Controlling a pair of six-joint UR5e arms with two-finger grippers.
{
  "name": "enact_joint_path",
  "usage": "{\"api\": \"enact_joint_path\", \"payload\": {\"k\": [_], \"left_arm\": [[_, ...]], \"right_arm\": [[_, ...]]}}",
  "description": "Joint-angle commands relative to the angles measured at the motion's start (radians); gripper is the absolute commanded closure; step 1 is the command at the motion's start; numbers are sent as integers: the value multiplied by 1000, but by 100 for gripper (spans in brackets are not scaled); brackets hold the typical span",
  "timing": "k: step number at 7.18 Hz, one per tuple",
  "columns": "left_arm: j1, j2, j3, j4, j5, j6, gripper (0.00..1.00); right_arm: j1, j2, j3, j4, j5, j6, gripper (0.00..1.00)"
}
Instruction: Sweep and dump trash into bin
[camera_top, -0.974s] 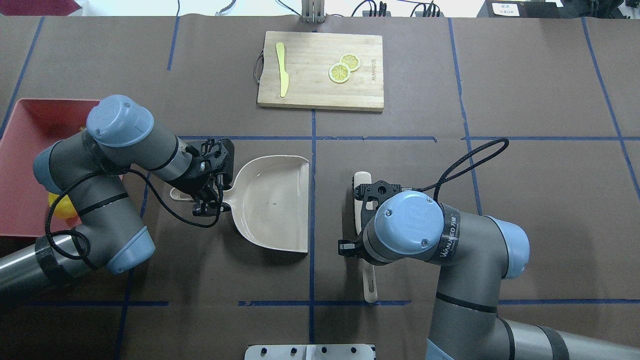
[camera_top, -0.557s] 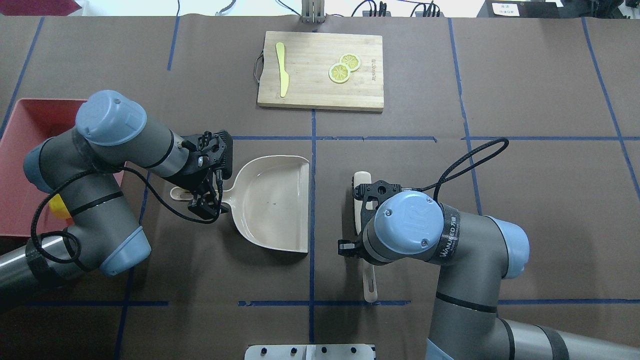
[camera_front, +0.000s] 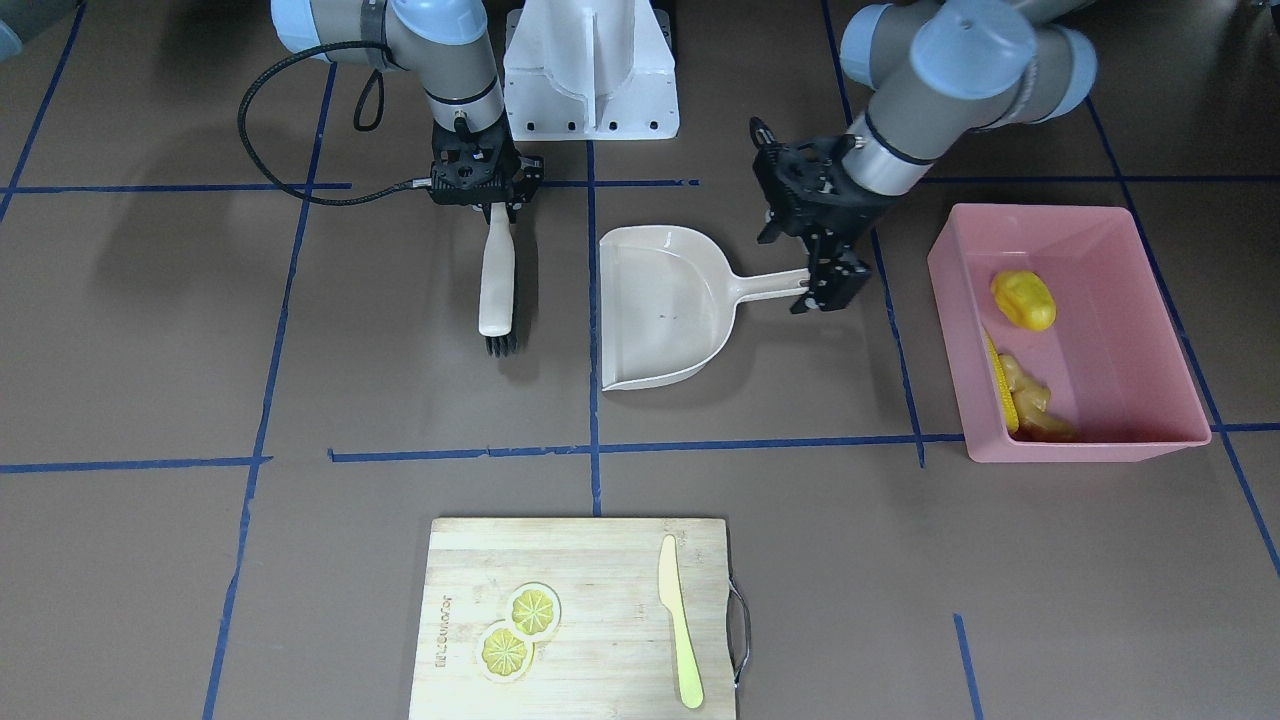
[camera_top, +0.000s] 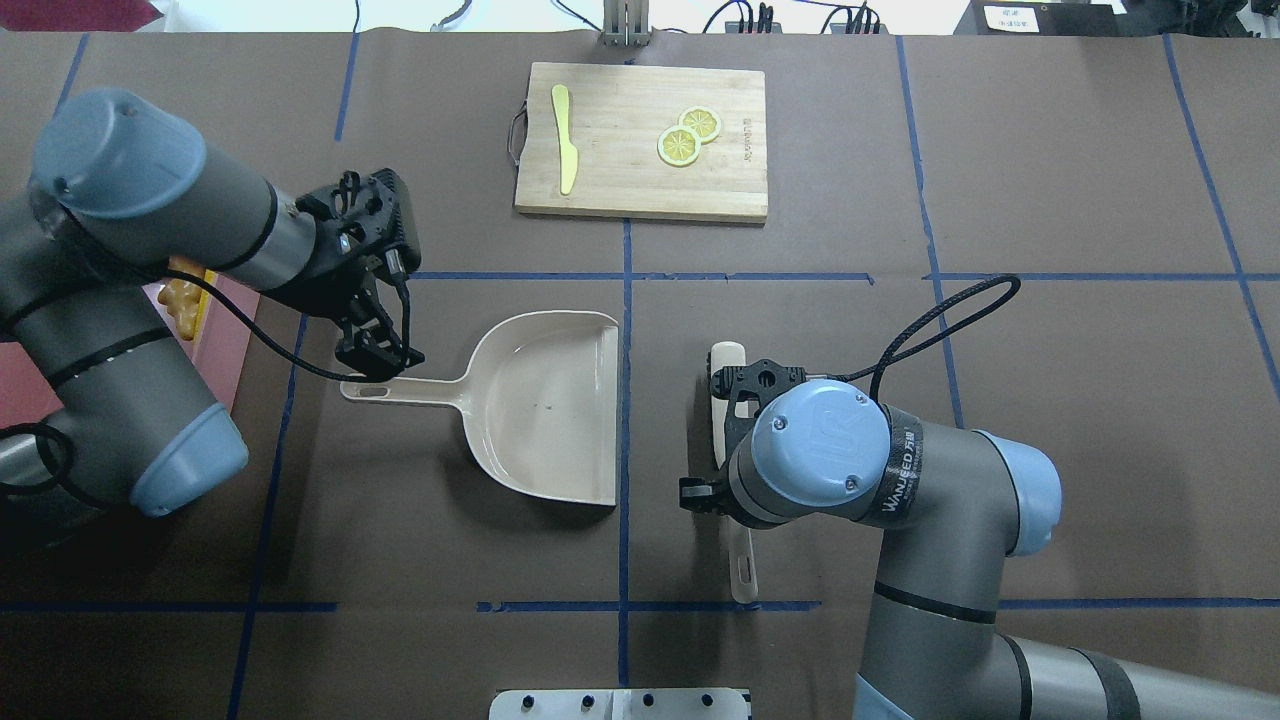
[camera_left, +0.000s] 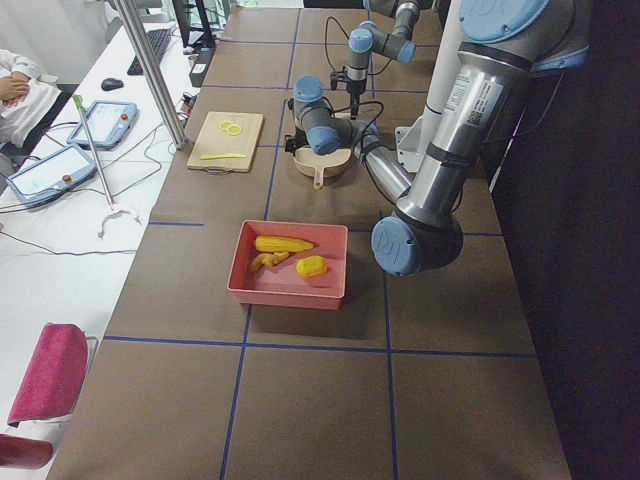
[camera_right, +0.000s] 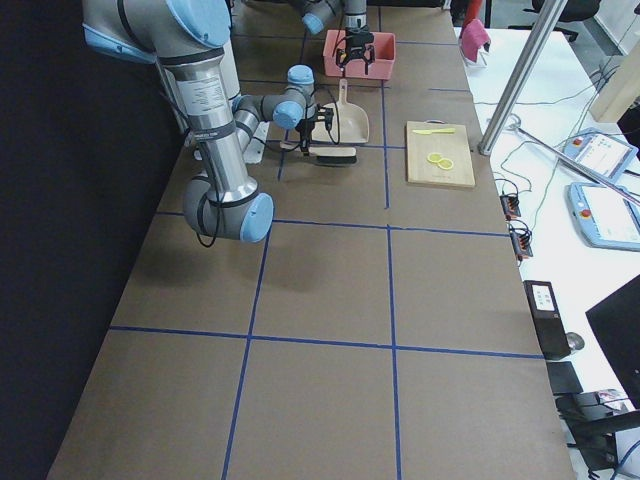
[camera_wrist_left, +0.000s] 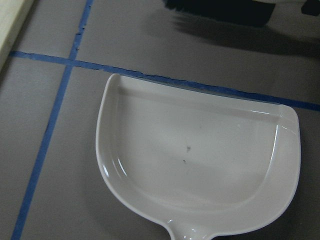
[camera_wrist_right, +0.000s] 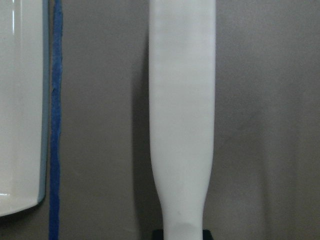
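Note:
The pink bin (camera_front: 1090, 440) stands at the table's left end and holds the corn cob (camera_front: 1000, 385), the ginger root (camera_front: 1035, 405) and the yellow potato-like lump (camera_front: 1023, 300). The beige dustpan (camera_top: 545, 400) lies flat and empty on the table. My left gripper (camera_top: 378, 360) is open and empty just above the end of its handle (camera_front: 770, 285). My right gripper (camera_front: 493, 210) is shut on the handle of the white brush (camera_front: 497, 270), which lies on the table right of the dustpan, bristles down. The right wrist view shows the brush handle (camera_wrist_right: 182, 100) close up.
A wooden cutting board (camera_top: 640, 140) with a yellow knife (camera_top: 566, 140) and two lemon slices (camera_top: 688, 135) lies at the far middle. The robot's white base (camera_front: 590, 70) stands between the arms. Blue tape lines cross the brown table.
My left gripper has let go of the dustpan handle and moved up and away toward the bin side. The dustpan has stayed put. The right arm has barely moved.

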Motion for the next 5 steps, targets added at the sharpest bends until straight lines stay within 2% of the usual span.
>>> {"api": "enact_joint_path", "payload": {"k": [1,5], "left_arm": [[-149,11,-13,133,-1,-8,1],[-410,15,-4,441,-6,-8,0]], "right_arm": [[2,-3,-1,0,-1,1,100],[2,-3,-1,0,-7,0,99]]}}
